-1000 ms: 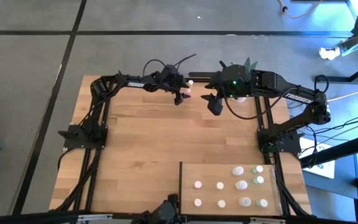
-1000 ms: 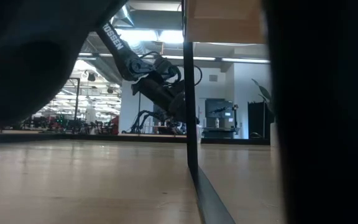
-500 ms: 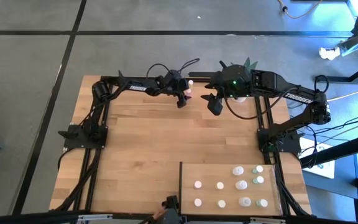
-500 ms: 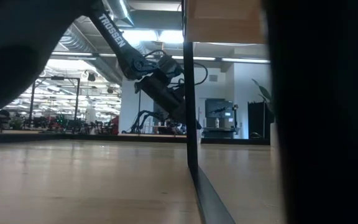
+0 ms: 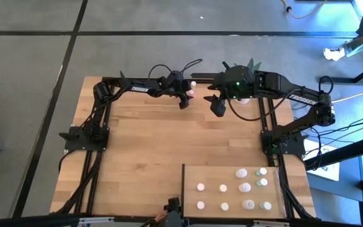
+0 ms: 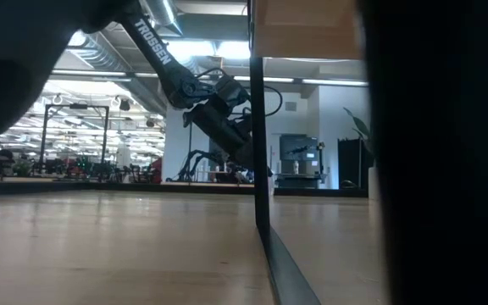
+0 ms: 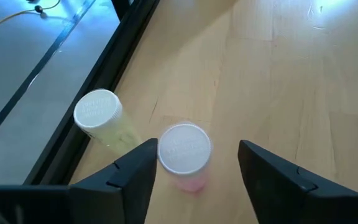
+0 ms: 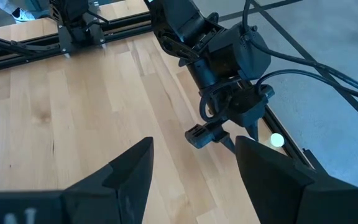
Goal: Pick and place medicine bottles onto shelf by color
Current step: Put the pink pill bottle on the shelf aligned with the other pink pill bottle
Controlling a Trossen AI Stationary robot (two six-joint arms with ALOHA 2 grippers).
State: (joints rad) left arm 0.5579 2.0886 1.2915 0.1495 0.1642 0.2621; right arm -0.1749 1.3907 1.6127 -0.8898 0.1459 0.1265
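High view: shelf [image 5: 191, 176] carries ten bottles; left gripper [image 7: 194, 165] spread around pink bottle [image 7: 184, 149].

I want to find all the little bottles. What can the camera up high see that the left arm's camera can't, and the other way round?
Only the high view shows the shelf with its rows of medicine bottles, plus the right gripper waiting at the table's far edge.

Only the left wrist view shows up close that the left gripper is open around the pink bottle, with a yellowish bottle beside it, apart.

Both show the wooden tabletop and the pink bottle.
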